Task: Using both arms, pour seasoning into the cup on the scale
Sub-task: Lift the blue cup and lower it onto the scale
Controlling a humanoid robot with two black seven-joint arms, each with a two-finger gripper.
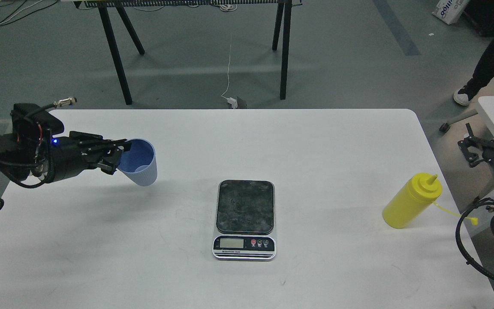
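Head view shows my left gripper [116,156] clamped on the rim of the light-blue cup [140,163], one finger inside the mouth and the other on the outer wall. I am holding the cup tilted over the left part of the white table [315,141], well apart from the scale [244,219]. The scale lies flat at the table's middle, its dark plate bare and its display strip facing me. The yellow seasoning bottle [411,201] stands near the table's right edge, cap hanging off on its tether. My right gripper [476,150] sits beyond that edge, just past the bottle, touching nothing; its jaws are wide apart.
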